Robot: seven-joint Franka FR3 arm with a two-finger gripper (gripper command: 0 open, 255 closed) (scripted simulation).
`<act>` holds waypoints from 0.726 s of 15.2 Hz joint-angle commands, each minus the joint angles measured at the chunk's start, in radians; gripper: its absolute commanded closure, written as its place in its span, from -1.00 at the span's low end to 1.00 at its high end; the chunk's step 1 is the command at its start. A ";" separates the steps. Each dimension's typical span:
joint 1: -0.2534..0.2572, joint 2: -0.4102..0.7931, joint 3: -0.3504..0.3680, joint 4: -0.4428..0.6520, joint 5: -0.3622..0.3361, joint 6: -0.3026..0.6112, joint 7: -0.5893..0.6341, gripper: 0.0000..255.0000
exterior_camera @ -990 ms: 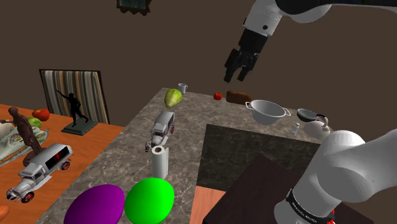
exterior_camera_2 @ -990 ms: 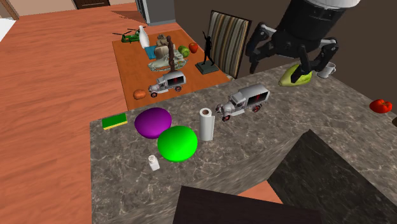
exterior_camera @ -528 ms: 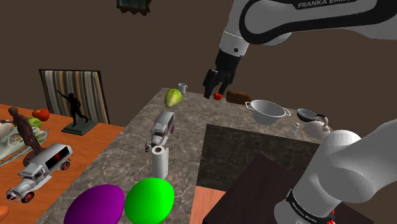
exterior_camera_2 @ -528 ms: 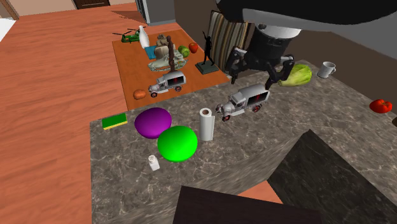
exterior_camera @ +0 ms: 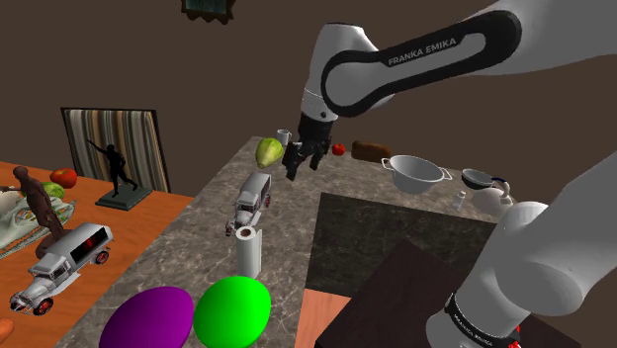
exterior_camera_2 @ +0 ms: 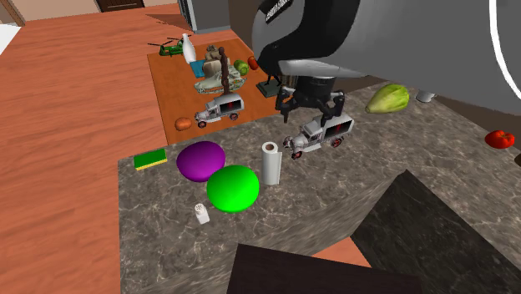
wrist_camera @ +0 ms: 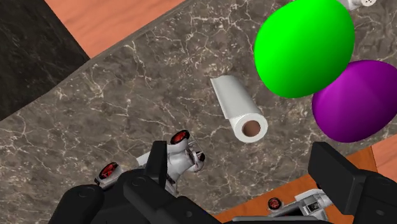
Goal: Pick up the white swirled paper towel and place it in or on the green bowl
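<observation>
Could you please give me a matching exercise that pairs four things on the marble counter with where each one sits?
1. paper towel roll
2. green bowl
3. purple bowl
4. toy car

A. beside the sponge
B. just below the open gripper
C. beside the white shaker
D. upright between the green bowl and the toy car

Pairs: 1-D, 2-C, 3-A, 4-B

Beyond the black pincer (wrist_camera: 245, 167) is a plain white paper towel (wrist_camera: 234, 102) with a brown core, then a bright green bowl (wrist_camera: 304, 46) and a purple bowl (wrist_camera: 356, 102). The table (wrist_camera: 95, 108) is dark grey, veined white.
</observation>
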 commanded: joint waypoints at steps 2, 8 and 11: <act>0.004 0.117 0.026 0.039 -0.029 0.069 0.023 -1.00; 0.019 0.341 0.061 0.128 -0.116 0.177 0.087 -1.00; 0.035 0.456 0.065 0.188 -0.171 0.216 0.125 -1.00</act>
